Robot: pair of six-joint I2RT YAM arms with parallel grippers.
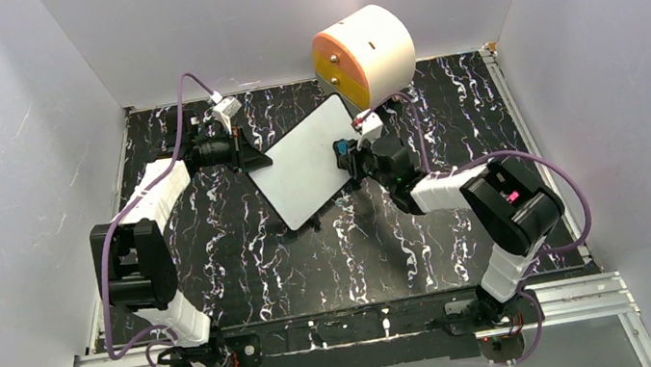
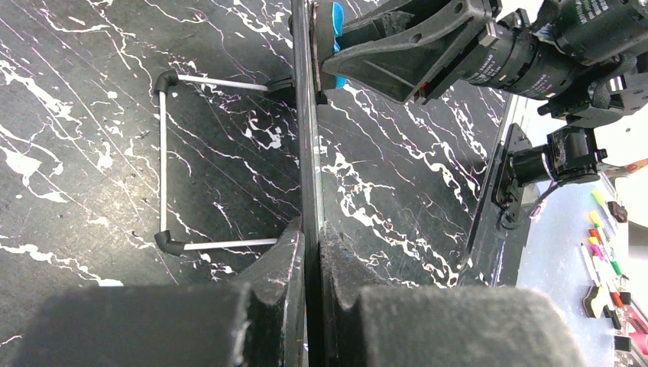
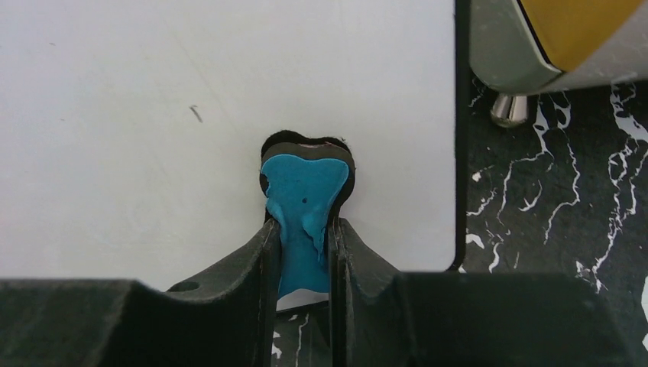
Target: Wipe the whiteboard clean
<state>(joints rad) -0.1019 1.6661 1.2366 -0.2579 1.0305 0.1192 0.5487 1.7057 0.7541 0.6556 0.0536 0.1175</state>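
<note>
**Wiping leftward along the board's long axis toward one last speck**

Bracing the whiteboard (image 1: 304, 162) in the middle of the desk (image 1: 247, 273) with the left claw (image 2: 309, 229), clamping shut on the thin black frame at the board's left short edge, seen edge-on between the fingers in the left wrist view. Showing the board's wire stand (image 2: 162, 164) off to one side of that edge, so probably holding the board somewhat tilted rather than flat, without judging the angle.

Running the board's long axis from near-left to far-right, ending just short of the cream-and-orange drawer unit (image 1: 365, 51) at the far right.

Pinching a blue eraser (image 3: 304, 191) in the right claw (image 3: 302, 229), closing tight on it and seemingly pressing its dark pad against the white face, near the board's right end and close to the near long edge.

Finding almost all of the face clean. Seeing only one small dark mark (image 3: 196, 113), lying left of the eraser and a little farther in from the edge, well apart from it.

Judging the right arm the nearer, and the only one carrying the eraser, so calling for a stroke leftward along the long axis, toward the left claw's end, reaching slightly across the board. Risking a shove of the board against the left claw's hold if pressing too hard.
</note>
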